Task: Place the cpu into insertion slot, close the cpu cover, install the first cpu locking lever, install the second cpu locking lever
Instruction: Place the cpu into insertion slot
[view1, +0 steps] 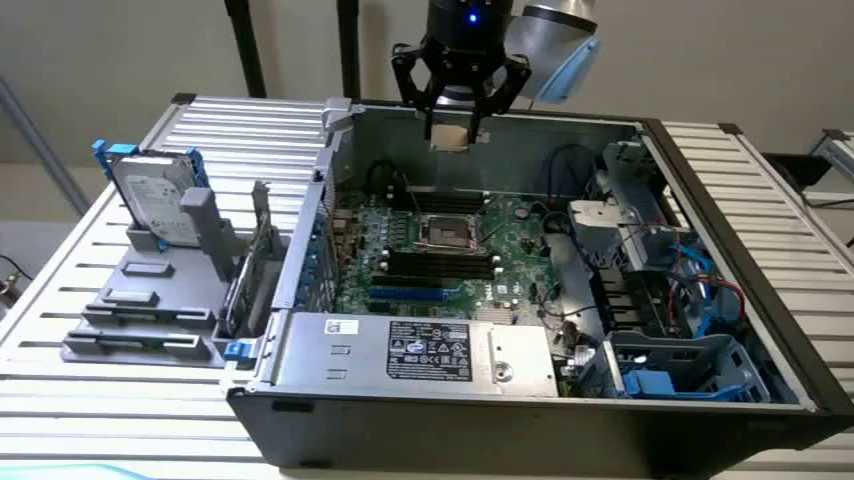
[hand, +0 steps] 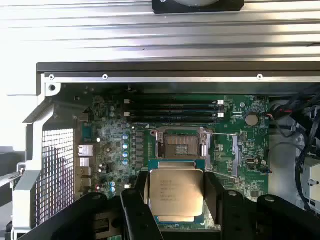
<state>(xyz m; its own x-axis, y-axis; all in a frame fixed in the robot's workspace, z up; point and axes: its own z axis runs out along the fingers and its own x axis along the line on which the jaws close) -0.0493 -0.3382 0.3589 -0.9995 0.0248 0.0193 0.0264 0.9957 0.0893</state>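
High over the open computer box (view1: 747, 260), my hand (view1: 454, 126) hangs with its fingers (hand: 134, 210) pressed in on the two sides of the chip (hand: 176, 195). I am pinching the chip flat, and its silvery top faces my wrist camera. It is up in the air, well apart from the green board (view1: 514, 262) down inside the box.

Down on that board is the slot (hand: 180, 146), a small dark square with a shiny rim. It is open and has nothing in it. Just beside it a thin silvery frame stands up on its edge. I think that is the cover (hand: 235, 155), and it is flipped open. The long black sticks (hand: 172, 111) lie near the slot and are not part of my job.

So I think the job has only just begun. I have the chip in my hand, but it is not in the slot yet. The cover is not shut. The two locking levers are too thin for me to make out, but with the cover up they cannot be locked down.
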